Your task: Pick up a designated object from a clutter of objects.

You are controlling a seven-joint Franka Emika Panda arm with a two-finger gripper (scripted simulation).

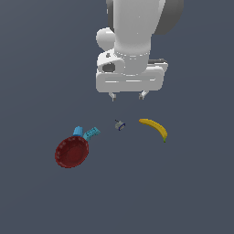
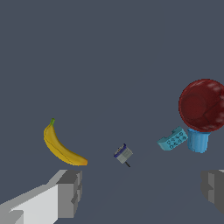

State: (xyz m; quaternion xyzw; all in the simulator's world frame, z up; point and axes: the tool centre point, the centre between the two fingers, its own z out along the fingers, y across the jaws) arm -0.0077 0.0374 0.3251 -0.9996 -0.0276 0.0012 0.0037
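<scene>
Brick on the floor, beside the bowl, with nothing holding it.

We see the small teal-blue studded piece lying at the upper rim of the dark red bowl, on the exterior view's left half; whether it touches that rim we cannot tell. Just to its left a plainer bright-blue stub stands against the same rim. Further toward the exterior view's right sits a tiny grey-and-blue item, well apart from the brick, and beyond that a yellow banana. Above them all we find the gripper, its two fingers spread wide with nothing between them, well clear of the brick and hanging roughly over the grey-and-blue item.
</scene>
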